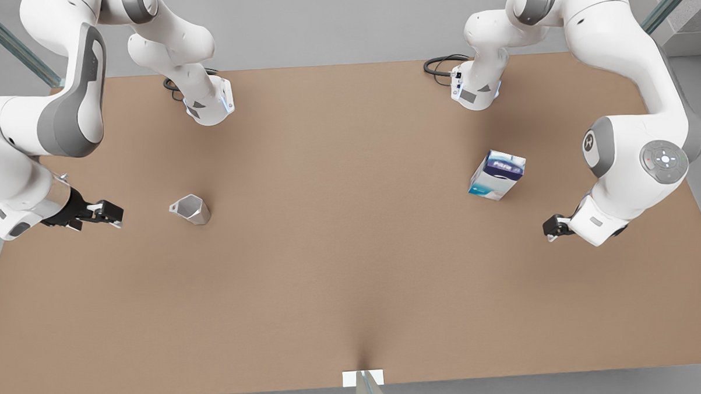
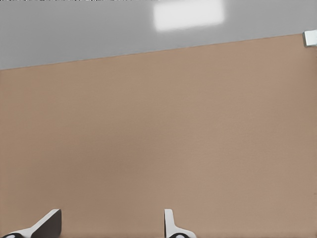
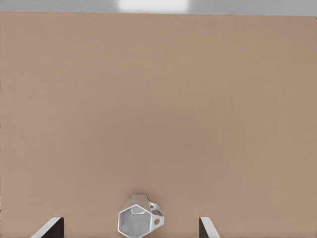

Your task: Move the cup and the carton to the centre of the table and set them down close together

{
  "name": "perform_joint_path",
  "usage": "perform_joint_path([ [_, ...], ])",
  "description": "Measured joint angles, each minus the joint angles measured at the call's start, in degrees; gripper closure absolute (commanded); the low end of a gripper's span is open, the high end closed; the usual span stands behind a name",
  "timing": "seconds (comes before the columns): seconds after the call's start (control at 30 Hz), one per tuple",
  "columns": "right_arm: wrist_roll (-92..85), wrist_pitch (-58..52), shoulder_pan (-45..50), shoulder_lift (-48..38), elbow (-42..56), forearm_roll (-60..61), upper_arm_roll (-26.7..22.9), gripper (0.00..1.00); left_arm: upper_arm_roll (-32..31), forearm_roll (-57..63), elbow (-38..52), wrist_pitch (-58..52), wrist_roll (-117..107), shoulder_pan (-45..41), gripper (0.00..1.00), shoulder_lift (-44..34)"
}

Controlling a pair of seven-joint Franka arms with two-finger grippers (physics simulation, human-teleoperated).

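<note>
The cup point(image 1: 190, 209) is small and silvery grey, with flat angled sides and a little handle, standing on the tan table point(image 1: 340, 250) toward the front view's left. The carton point(image 1: 496, 175) is taller, dark blue on top with white lettering, white and teal below, and it stands well apart from the cup toward the front view's right.

The right gripper point(image 1: 117, 215) hangs near the cup, on the front view's left; its fingers are spread wide and hold nothing. The right wrist view looks down into the cup's point(image 3: 138, 222) open mouth, which lies between the two fingertips point(image 3: 49, 228) without touching either.

The left gripper point(image 1: 549, 230) hangs near the carton on the front view's right, a little nearer the table's front edge. The left wrist view shows its fingertips point(image 2: 47, 224) parted over bare table point(image 2: 163, 139), empty.
</note>
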Motion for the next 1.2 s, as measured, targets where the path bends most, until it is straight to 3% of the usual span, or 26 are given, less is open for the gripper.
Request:
perform_joint_path([
  [0.07, 0.28, -1.84, 0.67, 0.80, -1.63, -0.93, -0.05, 0.00, 0.00, 0.01, 0.00, -0.08, 0.07, 0.02, 0.00, -0.08],
  [0.37, 1.48, 13.36, 5.97, -7.63, -30.14, -1.50, 0.71, 0.00, 0.00, 0.48, 0.00, 0.05, 0.08, 0.00, 0.00, 0.09],
  [0.53, 1.49, 21.49, 8.66, -8.22, -40.67, -1.50, 0.72, 0.00, -0.09, 0.55, 0.00, 0.64, -0.46, -0.09, 0.00, 0.62],
  [1.2, 1.26, 26.02, 7.72, -1.70, -47.53, -1.58, 2.11, 0.00, -0.62, 0.18, -0.79, -0.39, -1.32, -1.34, 0.00, 2.20],
])
